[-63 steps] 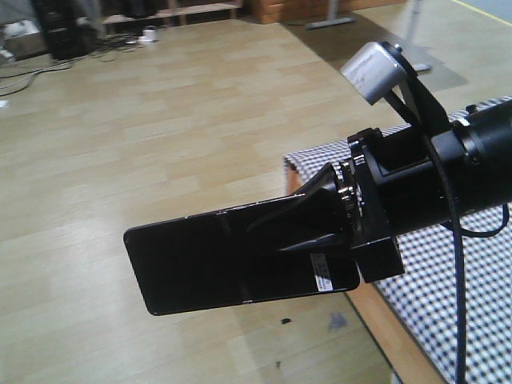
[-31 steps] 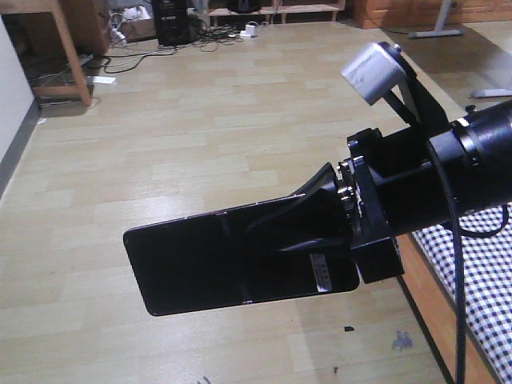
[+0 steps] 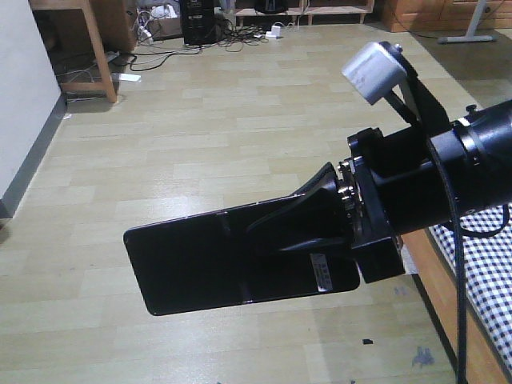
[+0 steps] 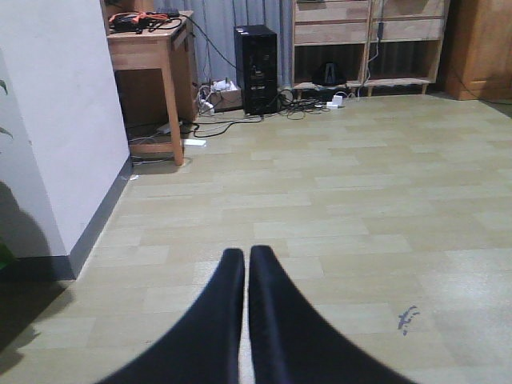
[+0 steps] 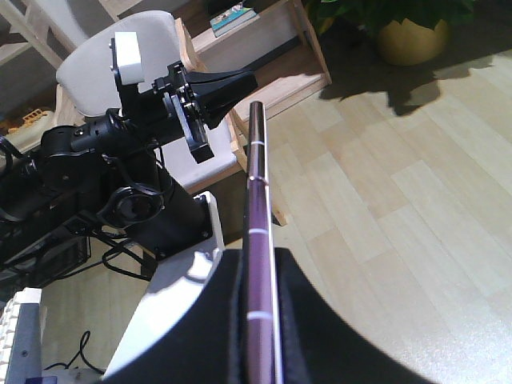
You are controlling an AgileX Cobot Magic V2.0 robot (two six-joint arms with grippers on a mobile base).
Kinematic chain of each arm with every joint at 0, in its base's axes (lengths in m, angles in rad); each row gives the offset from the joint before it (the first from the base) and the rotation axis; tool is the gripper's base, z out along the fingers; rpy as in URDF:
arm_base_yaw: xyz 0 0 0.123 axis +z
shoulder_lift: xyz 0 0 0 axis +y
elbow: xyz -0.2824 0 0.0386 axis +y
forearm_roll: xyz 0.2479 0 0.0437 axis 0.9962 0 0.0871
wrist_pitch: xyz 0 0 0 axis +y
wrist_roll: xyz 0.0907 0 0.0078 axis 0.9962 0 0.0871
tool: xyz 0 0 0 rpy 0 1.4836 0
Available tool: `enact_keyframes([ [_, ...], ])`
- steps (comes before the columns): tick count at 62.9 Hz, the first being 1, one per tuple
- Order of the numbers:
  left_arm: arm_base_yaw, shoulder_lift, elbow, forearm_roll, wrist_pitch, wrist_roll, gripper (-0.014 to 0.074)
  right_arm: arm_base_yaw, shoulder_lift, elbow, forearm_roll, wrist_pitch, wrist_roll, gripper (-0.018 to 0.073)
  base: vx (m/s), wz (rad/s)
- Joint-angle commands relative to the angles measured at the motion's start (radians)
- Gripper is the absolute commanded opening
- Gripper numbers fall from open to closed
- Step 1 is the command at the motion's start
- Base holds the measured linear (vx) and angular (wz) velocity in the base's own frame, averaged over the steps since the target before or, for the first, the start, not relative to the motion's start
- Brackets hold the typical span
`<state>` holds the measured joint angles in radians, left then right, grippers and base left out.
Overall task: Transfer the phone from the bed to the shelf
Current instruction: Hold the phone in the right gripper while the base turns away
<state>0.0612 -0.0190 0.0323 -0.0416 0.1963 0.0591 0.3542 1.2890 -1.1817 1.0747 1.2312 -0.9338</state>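
one phone [image 3: 232, 264], clamped at its sticker end in the right gripper [image 3: 308, 224], juts out over the wood floor [image 3: 200, 120] beside the one bed [image 3: 480, 272], while the left gripper [image 4: 246, 254] hovers with its two fingers pressed together on nothing.

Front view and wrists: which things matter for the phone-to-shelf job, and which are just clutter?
Job: phone, right gripper clamping it, bed, shelf.
Clutter: wooden desk, black computer tower, floor cables, potted plant.
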Motion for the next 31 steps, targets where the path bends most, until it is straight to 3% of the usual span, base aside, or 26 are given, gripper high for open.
enact_keyframes([
  [1,0.0,-0.008,0.007,-0.009,-0.07,0.0,0.0001,-0.003,-0.027,-0.025,0.083,0.055,-0.005,-0.0002,0.09,0.11],
  [31,0.0,-0.008,0.007,-0.009,-0.07,0.0,0.0001,-0.003,-0.027,-0.025,0.086,0.055,-0.005,-0.0002,0.16,0.08],
])
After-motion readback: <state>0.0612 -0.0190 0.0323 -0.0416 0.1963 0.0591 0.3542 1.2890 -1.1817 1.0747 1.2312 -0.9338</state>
